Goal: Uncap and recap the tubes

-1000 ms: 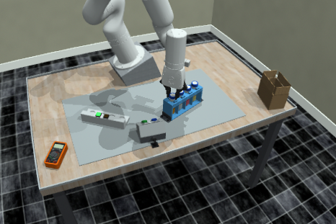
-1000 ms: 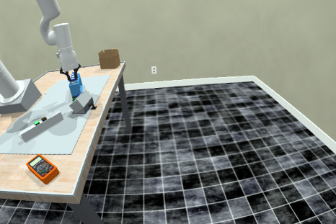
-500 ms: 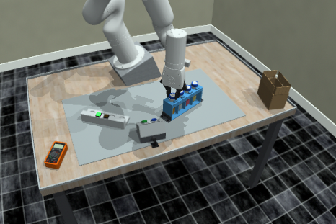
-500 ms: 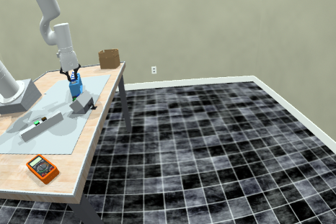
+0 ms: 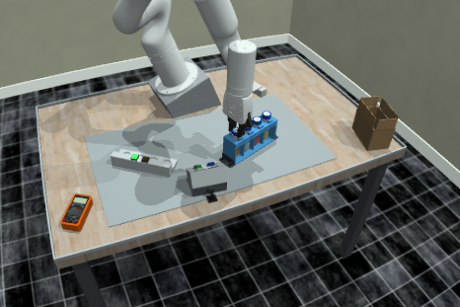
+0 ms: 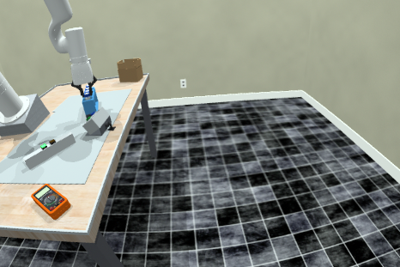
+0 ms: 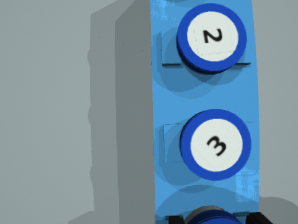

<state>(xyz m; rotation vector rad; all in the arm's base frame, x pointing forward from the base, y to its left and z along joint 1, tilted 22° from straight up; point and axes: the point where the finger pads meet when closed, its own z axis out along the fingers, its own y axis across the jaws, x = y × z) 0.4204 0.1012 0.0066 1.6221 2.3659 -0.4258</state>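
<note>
Pale wood tabletop (image 5: 306, 90) (image 6: 17, 207), grey mat (image 5: 148, 203) (image 6: 69, 172) (image 7: 45, 100), dark tiled floor (image 5: 276, 238) (image 6: 257, 172); fingers (image 5: 241, 132) (image 6: 78, 87) grip a blue cap (image 5: 235, 130) (image 6: 87, 94) (image 7: 215, 219).

The wrist view shows 2 readable numbers, each printed in black on the white top of a blue-rimmed cap. The cap marked "2" (image 7: 211, 38) carries its numeral turned sideways, in the upper part of the view. The cap marked "3" (image 7: 215, 144) sits below it, its numeral tilted. Any other markings are too small or hidden to read.
</note>
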